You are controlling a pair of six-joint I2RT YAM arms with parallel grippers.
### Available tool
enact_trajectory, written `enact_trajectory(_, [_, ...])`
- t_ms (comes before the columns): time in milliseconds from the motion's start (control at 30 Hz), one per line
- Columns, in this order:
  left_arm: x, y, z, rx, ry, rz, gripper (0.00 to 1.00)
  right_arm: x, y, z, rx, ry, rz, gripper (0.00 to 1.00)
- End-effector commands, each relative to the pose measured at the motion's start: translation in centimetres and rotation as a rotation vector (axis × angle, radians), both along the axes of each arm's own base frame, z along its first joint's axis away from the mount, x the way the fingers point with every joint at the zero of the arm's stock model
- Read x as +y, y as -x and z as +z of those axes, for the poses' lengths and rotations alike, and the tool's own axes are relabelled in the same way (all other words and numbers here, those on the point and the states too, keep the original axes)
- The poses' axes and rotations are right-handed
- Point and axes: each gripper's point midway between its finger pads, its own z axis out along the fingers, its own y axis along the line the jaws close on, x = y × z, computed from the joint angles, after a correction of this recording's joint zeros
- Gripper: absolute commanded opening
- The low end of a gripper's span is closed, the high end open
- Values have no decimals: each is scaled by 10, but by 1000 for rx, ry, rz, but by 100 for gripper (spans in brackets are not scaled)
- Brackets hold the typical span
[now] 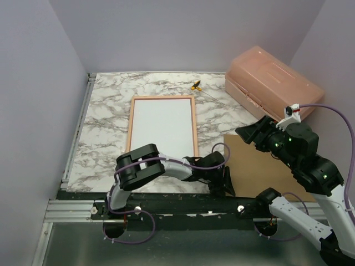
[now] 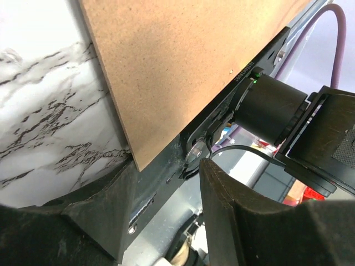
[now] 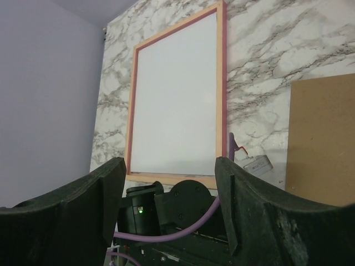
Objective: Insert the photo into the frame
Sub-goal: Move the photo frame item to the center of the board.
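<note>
left gripper (image 1: 224,183): low at near edge of table (image 1: 105,122), jaws apart, empty, beside corner of brown board (image 1: 260,166) | right gripper (image 1: 247,133): above board, jaws apart, empty | frame (image 1: 194,127): flat mid-table, back up | photo (image 1: 162,127): probably the brown board right of it, face down; thin, stiff, so pinch an edge

Frame (image 1: 162,127): lying flat, mid-table.
- Left of frame: a strip of bare table (image 1: 105,127) running alongside; wall (image 1: 33,111) closing it off beyond.
- Behind frame: open marble; yellow tool (image 1: 195,85) lying just off the far-right corner.
- Right of frame: a clear lane running between it and the board (image 1: 260,163).
- Far right, at the back: box (image 1: 274,83) blocking the corner.
- Near edge of frame: left arm (image 1: 166,166) lying across it; left gripper (image 1: 224,180) sitting at the board's near-left corner.
- Right gripper (image 1: 248,134) hanging over the board's far edge.
</note>
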Motion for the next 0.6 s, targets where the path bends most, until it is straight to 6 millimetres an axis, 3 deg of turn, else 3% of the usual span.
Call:
enact_trajectory(0, [-1,-21,11,-134,23,48,50,-5,1,4,-11,1,-20,72])
enact_trajectory(400, [-13,-31,43,-243,152,43,50,-4,2,2,-7,0,-15,72])
enact_trajectory(567, [-13,-39,43,-249,180,67,50,-3,2,1,-7,-5,-12,72])
